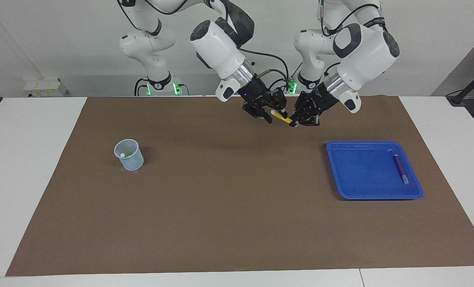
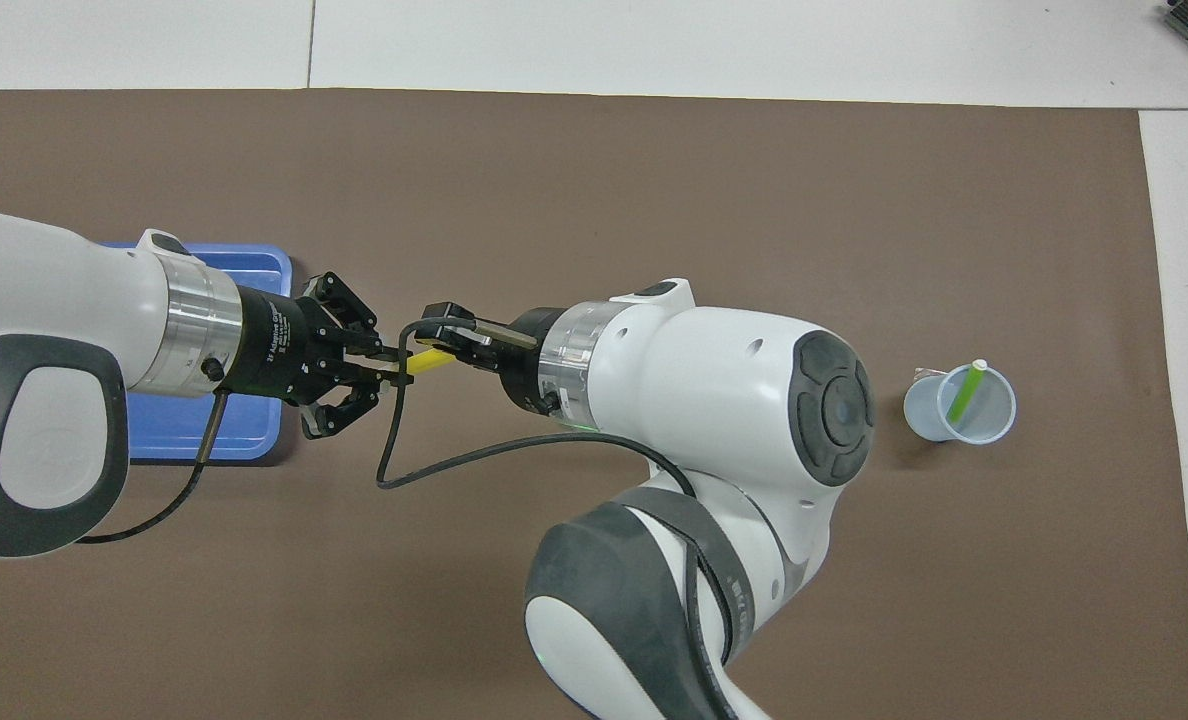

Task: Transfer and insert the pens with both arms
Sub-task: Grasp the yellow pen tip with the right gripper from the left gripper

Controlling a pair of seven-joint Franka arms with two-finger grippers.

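Already the green pen (image 2: pixel 964 388) stands in the cup (image 2: pixel 959 405); left claw (image 1: pixel 293 123) clamps the yellow pen (image 1: pixel 283 118), right claw (image 1: pixel 275 113) part-open around it; purple pen (image 1: pixel 400 168) waits in the tray (image 1: pixel 364 195).

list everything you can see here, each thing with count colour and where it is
yellow pen: 1, yellow with pale cap, in the air over the mat, held by the left tool, right tool at its cap end
purple pen: 1, purple, lying in the tray
green pen: 1, green, standing tilted in the cup
cup: 1, pale blue, on the mat toward the right arm's end
tray: 1, blue, on the mat toward the left arm's end
mat: 1, brown, covering the table
left tool: 1, black, shut on the yellow pen
right tool: 1, black, around the cap end
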